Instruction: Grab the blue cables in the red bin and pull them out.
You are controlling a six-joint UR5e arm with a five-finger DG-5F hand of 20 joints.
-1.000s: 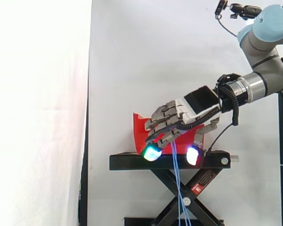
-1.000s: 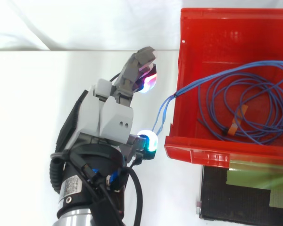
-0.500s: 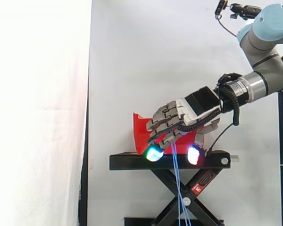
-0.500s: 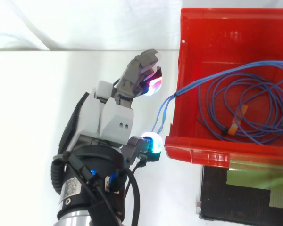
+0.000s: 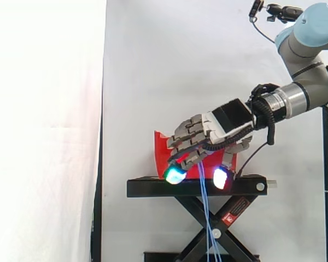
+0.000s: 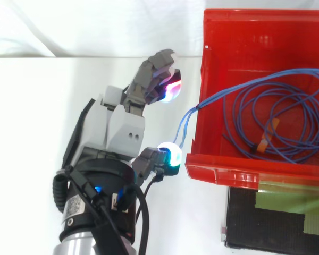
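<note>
Just beside the red bin (image 6: 223, 172), the hand (image 6: 122, 122) was held outside its side wall, beside the black stand (image 5: 153, 187). The blue cables (image 6: 195, 108) were seen coiled inside the bin, with a few strands draped over that wall and hung down past the hand. Whether any strand was gripped could not be told.

Side view: camera level with the black stand (image 5: 153, 187), well back, facing across it; arm (image 5: 309, 38) enters from 3 o'clock. Top view: camera overhead, close, facing straight down; arm enters from 7 o'clock. Shared: robot hand (image 5: 225, 123), red bin (image 6: 223, 176), blue cables (image 6: 287, 101).
</note>
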